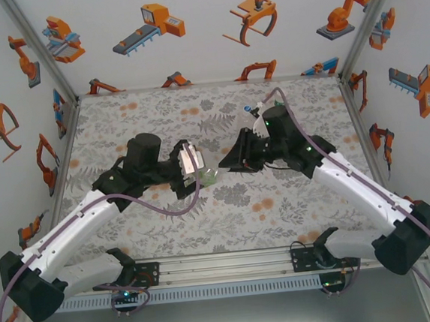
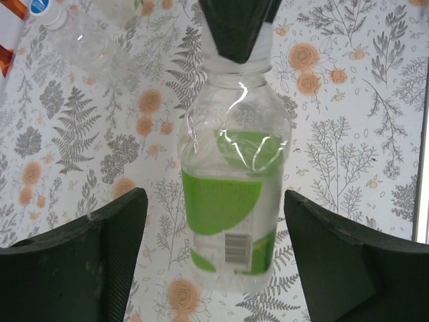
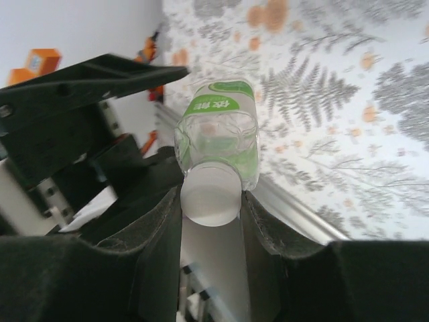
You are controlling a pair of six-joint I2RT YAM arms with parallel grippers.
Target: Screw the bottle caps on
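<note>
A clear bottle with a green band hangs between my two grippers, above the floral table. A pale cap sits on its neck, and my right gripper is shut on that cap. In the top view the bottle shows as a small green patch between the left gripper and the right gripper. My left gripper is open: its dark fingers stand on either side of the bottle's lower body, with a gap on each side.
A second clear bottle with a blue cap stands on the table beyond. It appears behind the right arm as the blue-capped bottle. Walls with robot pictures enclose the table.
</note>
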